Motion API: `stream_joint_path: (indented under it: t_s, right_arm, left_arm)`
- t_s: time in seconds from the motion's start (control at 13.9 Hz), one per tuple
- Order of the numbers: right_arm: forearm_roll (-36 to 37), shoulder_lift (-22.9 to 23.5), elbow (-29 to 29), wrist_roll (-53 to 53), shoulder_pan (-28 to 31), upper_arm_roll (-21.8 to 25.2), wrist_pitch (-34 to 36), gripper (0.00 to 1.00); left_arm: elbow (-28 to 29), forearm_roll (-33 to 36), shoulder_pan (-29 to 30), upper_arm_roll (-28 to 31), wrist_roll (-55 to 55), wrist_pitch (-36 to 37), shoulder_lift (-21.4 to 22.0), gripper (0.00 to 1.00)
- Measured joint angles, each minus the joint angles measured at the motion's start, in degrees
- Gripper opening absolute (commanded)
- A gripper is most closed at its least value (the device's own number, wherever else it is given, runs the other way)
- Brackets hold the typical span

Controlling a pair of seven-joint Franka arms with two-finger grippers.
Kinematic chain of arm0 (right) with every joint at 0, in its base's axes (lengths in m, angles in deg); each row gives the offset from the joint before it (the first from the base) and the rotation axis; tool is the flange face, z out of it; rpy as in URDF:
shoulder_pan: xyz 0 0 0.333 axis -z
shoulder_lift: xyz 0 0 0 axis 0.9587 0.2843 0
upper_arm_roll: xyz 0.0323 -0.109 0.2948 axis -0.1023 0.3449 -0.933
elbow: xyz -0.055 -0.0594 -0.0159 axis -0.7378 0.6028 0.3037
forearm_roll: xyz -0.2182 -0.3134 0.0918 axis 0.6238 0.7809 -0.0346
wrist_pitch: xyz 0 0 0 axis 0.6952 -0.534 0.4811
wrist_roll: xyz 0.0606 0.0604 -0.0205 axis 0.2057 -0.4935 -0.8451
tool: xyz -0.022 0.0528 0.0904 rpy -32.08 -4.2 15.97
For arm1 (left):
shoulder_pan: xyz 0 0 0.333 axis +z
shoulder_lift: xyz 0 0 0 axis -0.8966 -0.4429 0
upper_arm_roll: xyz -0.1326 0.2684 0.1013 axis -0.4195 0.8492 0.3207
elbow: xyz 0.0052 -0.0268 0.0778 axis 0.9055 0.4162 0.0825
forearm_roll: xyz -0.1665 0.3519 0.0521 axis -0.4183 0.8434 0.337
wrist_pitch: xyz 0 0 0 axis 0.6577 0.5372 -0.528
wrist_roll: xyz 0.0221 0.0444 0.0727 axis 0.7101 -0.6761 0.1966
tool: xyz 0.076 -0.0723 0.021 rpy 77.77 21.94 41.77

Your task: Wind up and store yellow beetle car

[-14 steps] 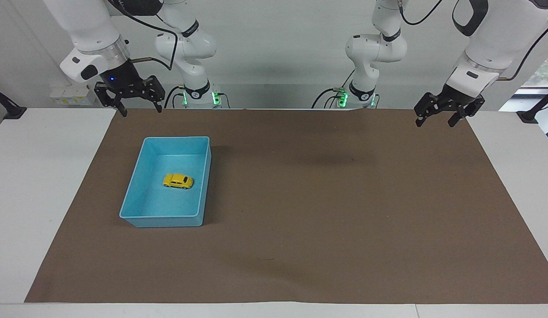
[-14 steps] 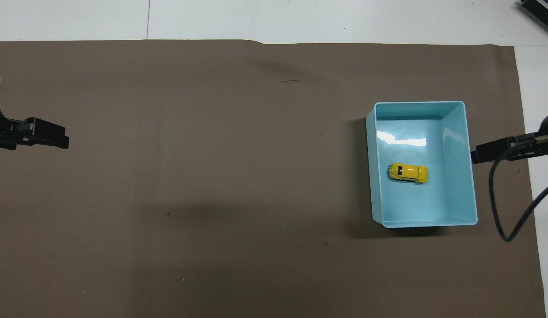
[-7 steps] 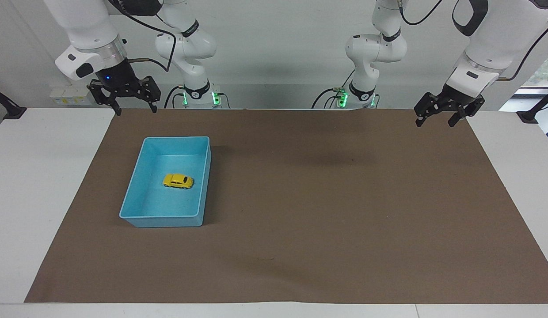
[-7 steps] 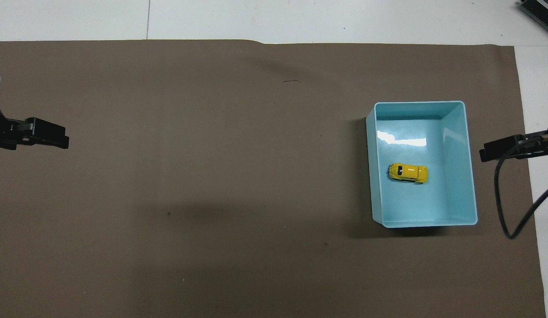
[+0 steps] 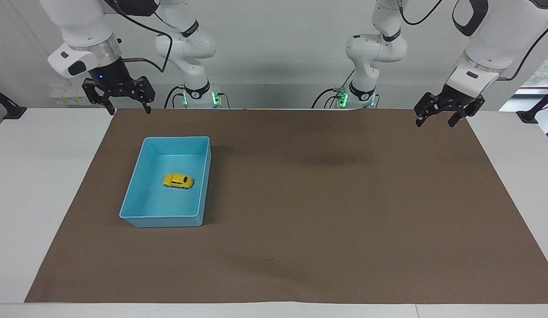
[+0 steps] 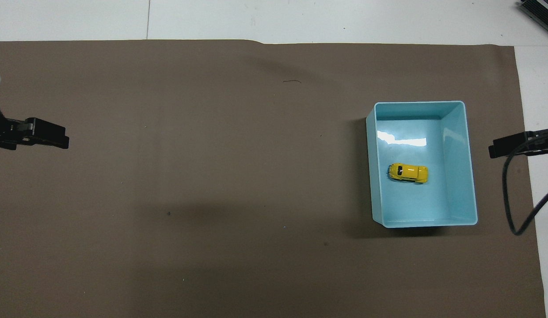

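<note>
A white tabletop (image 5: 44,185) (image 6: 300,20) carries a large brown mat (image 5: 327,212) (image 6: 212,176) that covers most of it, leaving white margins at both ends and along the edge farthest from the robots. A light blue bin (image 5: 131,194) (image 6: 457,132), rectangular and open-topped, sits on the mat toward the right arm's end of the tabletop, with a bright glare on its floor in the overhead view. A white power strip (image 5: 66,98) lies at the wall near that end. Dark clamps (image 5: 6,108) stand at both tabletop ends.
</note>
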Motion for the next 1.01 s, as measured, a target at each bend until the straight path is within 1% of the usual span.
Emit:
stream_joint_path:
  t_s: [1.01]
  right_arm:
    - [0.0,0.0,0.2,0.0,-0.3,-0.9,0.0,1.00]
  left_arm:
    - [0.0,0.0,0.0,0.0,0.0,0.0,0.0,1.00]
